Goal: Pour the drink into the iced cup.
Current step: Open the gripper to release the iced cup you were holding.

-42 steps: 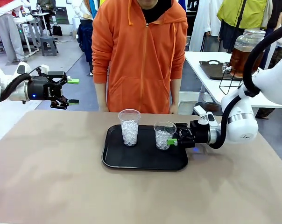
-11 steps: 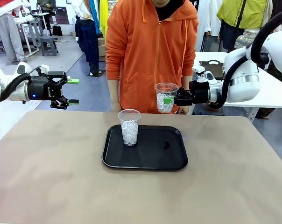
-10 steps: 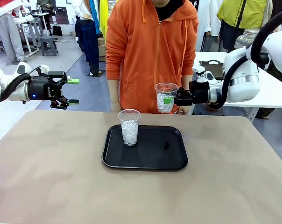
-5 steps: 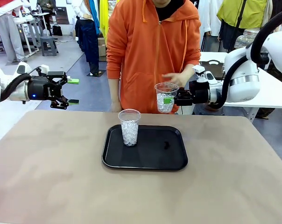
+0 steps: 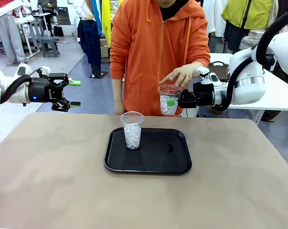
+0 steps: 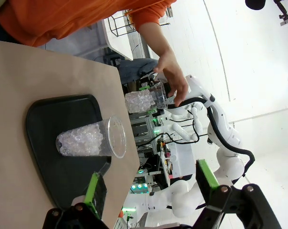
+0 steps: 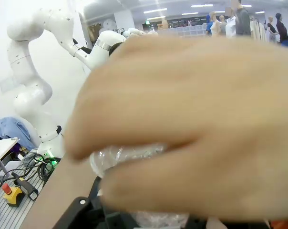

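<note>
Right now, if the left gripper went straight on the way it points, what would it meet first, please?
Probably the cup in the right gripper, level with the left gripper; depth is unclear.

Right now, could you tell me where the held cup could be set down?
The right half of the tray, beside the standing iced cup, is bare. Crowded: the person's hand over the held cup in the right gripper.
</note>
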Robot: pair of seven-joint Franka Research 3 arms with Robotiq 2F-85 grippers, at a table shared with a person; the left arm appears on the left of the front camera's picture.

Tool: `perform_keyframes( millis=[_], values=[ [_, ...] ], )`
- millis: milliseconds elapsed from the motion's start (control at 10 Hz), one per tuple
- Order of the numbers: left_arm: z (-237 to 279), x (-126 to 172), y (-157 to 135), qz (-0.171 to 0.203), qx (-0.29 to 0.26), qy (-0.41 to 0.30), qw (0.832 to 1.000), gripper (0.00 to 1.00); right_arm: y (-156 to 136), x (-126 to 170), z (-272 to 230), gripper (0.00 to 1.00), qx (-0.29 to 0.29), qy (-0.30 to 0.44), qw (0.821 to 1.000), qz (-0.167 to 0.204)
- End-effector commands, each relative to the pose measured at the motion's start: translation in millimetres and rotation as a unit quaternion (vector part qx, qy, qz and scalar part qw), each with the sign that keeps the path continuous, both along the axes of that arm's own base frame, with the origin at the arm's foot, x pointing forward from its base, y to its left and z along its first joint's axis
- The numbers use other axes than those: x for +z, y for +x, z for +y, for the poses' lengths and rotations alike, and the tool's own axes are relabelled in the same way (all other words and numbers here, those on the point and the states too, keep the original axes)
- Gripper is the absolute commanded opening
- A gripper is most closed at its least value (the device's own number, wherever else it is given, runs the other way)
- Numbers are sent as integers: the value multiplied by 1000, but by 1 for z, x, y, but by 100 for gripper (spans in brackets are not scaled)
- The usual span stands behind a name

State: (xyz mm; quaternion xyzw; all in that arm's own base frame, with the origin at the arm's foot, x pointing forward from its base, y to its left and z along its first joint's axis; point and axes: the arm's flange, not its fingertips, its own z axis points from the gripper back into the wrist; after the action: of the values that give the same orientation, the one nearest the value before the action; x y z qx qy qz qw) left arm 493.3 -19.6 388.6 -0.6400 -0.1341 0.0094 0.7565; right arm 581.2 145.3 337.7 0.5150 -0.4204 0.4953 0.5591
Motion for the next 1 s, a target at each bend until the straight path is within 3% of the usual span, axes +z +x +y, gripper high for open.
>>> perform_keyframes(
  millis=[0, 900],
  values=[
    [0, 1, 0, -8, -3, -4, 1000, 100, -4, 3, 2, 62, -3, 7, 1000, -10],
    [0, 1, 0, -8, -3, -4, 1000, 100, -4, 3, 2, 62, -3, 7, 1000, -10]
  ],
)
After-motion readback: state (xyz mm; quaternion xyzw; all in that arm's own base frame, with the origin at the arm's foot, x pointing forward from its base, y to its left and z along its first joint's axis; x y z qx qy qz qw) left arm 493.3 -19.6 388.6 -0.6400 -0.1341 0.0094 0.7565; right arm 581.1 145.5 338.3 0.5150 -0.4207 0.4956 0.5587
